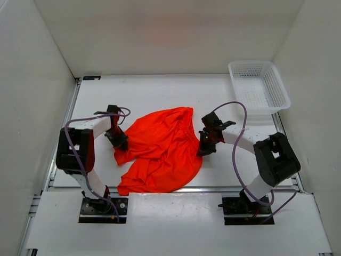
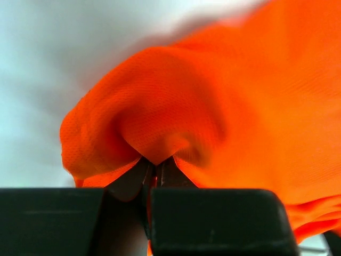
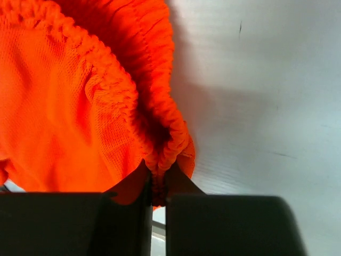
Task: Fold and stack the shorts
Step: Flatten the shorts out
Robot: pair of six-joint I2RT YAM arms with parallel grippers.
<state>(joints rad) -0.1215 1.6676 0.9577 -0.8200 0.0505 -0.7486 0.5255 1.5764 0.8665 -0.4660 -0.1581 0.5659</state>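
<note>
Fingers (image 2: 169,176) on both arms are squeezed tight on the shorts (image 1: 160,152). The big white table (image 1: 160,90) has the orange shorts in its middle, crumpled and not yet folded. The basket (image 1: 259,85) sits far right, well apart. The left gripper (image 1: 118,140) pinches the cloth's left edge. The right gripper (image 1: 205,145) pinches the bumpy waistband on the right. I think this is the grab before spreading the shorts flat. Next, both arms should lift and pull apart together, gently. No white string shows, and the leg holes are hard to make out.
</note>
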